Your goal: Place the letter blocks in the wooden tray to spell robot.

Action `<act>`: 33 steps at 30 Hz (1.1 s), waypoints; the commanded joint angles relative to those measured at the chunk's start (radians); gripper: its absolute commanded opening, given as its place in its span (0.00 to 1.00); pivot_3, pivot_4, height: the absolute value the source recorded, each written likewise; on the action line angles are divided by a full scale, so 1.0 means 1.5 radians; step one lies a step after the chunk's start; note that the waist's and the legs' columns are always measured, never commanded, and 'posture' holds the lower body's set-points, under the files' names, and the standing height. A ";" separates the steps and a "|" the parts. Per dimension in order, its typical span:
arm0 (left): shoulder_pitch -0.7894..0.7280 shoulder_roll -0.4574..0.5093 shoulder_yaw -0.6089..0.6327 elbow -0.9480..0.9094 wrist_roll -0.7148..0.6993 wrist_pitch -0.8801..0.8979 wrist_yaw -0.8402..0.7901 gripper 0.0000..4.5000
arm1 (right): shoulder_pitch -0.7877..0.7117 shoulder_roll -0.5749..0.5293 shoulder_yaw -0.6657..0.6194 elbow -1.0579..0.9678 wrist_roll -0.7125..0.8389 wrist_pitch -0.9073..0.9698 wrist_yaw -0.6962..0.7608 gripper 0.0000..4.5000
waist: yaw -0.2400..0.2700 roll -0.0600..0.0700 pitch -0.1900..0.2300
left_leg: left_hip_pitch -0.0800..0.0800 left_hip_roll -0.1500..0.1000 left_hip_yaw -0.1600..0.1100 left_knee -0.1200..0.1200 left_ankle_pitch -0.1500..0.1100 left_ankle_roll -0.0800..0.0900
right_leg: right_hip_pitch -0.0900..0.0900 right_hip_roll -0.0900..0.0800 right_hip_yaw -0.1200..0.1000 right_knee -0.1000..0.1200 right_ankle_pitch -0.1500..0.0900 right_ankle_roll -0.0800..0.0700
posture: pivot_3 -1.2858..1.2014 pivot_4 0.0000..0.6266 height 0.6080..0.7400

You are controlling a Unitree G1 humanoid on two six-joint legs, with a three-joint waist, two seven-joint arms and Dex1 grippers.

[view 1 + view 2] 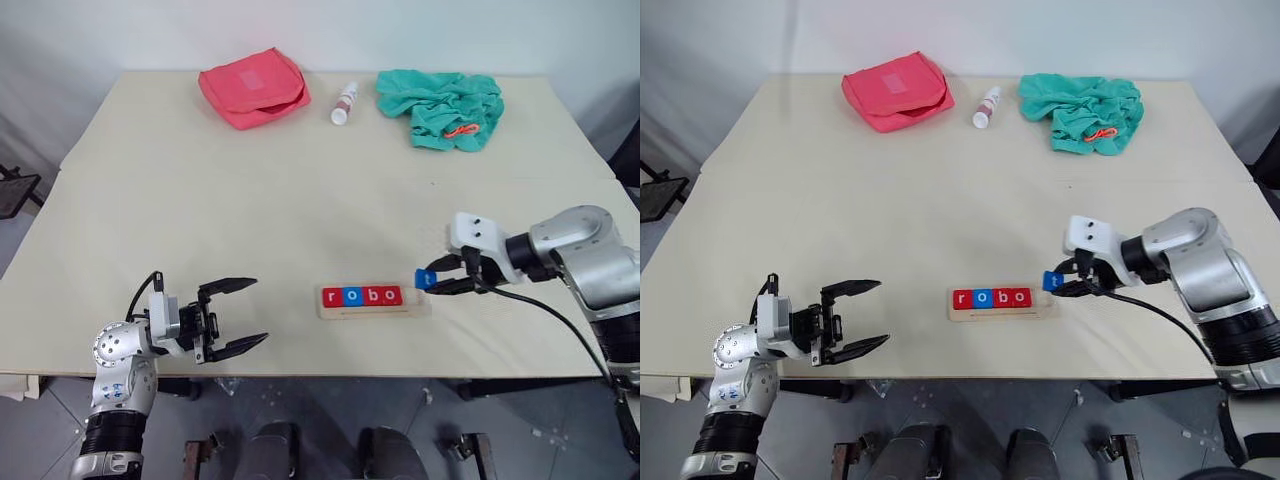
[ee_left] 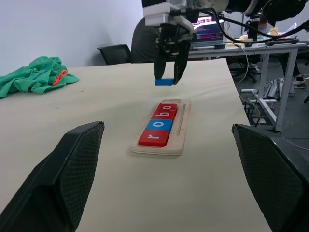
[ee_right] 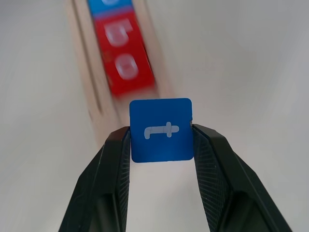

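The wooden tray [image 1: 420, 305] lies near the table's front edge, holding letter blocks [image 1: 362, 296] in a row: red r, blue o, red b, red o. My right gripper [image 1: 432, 280] is shut on a blue letter block marked t [image 3: 161, 129], held in the air just past the tray's right end [image 2: 164, 81]. The tray's right end has a bare stretch. My left gripper [image 1: 238, 316] stands open at the front left, nothing between its fingers, well left of the tray.
At the table's far side lie a pink pouch [image 1: 254, 87], a small white bottle [image 1: 344, 104] and a crumpled green cloth [image 1: 440, 108]. The table's front edge [image 1: 330, 375] runs just below the tray.
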 commanded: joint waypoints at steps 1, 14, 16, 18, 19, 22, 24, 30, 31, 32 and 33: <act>0.000 -0.002 -0.001 -0.001 -0.002 -0.010 -0.003 1.00 | -0.002 0.003 0.013 -0.024 0.000 -0.005 0.000 0.33 | 0.000 0.000 0.000 | 0.000 0.000 0.000 0.000 0.000 0.000 | 0.000 0.000 0.000 0.000 0.000 0.000 | 0.52 0.24 1.00; 0.020 -0.007 -0.002 -0.022 -0.002 -0.015 0.009 1.00 | -0.013 0.014 0.048 0.023 -0.029 -0.066 -0.007 0.33 | -0.003 0.000 0.000 | 0.000 0.000 0.000 0.000 0.000 0.000 | 0.000 0.000 0.000 0.000 0.000 0.000 | 0.52 0.24 1.00; 0.020 -0.007 -0.002 -0.022 -0.002 -0.015 0.010 1.00 | -0.015 0.016 0.049 0.030 -0.032 -0.072 -0.007 0.33 | -0.003 0.000 0.000 | 0.000 0.000 0.000 0.000 0.000 0.000 | 0.000 0.000 0.000 0.000 0.000 0.000 | 0.52 0.24 1.00; 0.020 -0.007 -0.001 -0.021 -0.002 -0.017 0.010 1.00 | -0.015 0.015 0.052 0.037 -0.038 -0.082 -0.005 0.33 | -0.003 0.000 0.000 | 0.000 0.000 0.000 0.000 0.000 0.000 | 0.000 0.000 0.000 0.000 0.000 0.000 | 0.52 0.24 1.00; 0.019 -0.008 -0.001 -0.020 -0.002 -0.017 0.011 1.00 | -0.017 0.016 0.054 0.043 -0.042 -0.086 -0.005 0.41 | -0.003 0.000 0.000 | 0.000 0.000 0.000 0.000 0.000 0.000 | 0.000 0.000 0.000 0.000 0.000 0.000 | 0.52 0.24 1.00; 0.017 -0.009 -0.002 -0.016 -0.001 -0.019 0.010 1.00 | -0.019 0.019 0.051 0.046 -0.044 -0.089 -0.005 0.63 | -0.003 0.000 0.000 | 0.000 0.000 0.000 0.000 0.000 0.000 | 0.000 0.000 0.000 0.000 0.000 0.000 | 0.52 0.24 1.00; 0.016 -0.009 -0.002 -0.015 -0.001 -0.019 0.010 1.00 | -0.020 0.020 0.045 0.041 -0.039 -0.083 -0.005 0.79 | -0.003 0.000 0.000 | 0.000 0.000 0.000 0.000 0.000 0.000 | 0.000 0.000 0.000 0.000 0.000 0.000 | 0.52 0.24 1.00; 0.012 -0.008 -0.002 -0.009 -0.001 -0.021 0.006 1.00 | -0.012 0.012 0.031 0.021 -0.027 -0.064 -0.006 0.99 | -0.003 0.000 0.000 | 0.000 0.000 0.000 0.000 0.000 0.000 | 0.000 0.000 0.000 0.000 0.000 0.000 | 0.52 0.24 1.00; 0.012 -0.008 -0.002 -0.008 -0.001 -0.021 0.006 1.00 | -0.011 0.011 0.031 0.019 -0.027 -0.064 -0.006 0.99 | -0.003 0.000 0.000 | 0.000 0.000 0.000 0.000 0.000 0.000 | 0.000 0.000 0.000 0.000 0.000 0.000 | 0.52 0.24 1.00; 0.009 -0.008 -0.003 -0.005 0.000 -0.021 0.006 1.00 | -0.003 0.006 0.024 0.012 -0.022 -0.060 -0.007 0.99 | -0.002 0.000 0.000 | 0.000 0.000 0.000 0.000 0.000 0.000 | 0.000 0.000 0.000 0.000 0.000 0.000 | 0.52 0.24 1.00; 0.006 -0.009 -0.003 -0.003 0.000 -0.021 0.006 1.00 | 0.008 -0.001 0.013 0.003 -0.014 -0.053 -0.008 0.99 | -0.001 0.000 0.000 | 0.000 0.000 0.000 0.000 0.000 0.000 | 0.000 0.000 0.000 0.000 0.000 0.000 | 0.52 0.24 1.00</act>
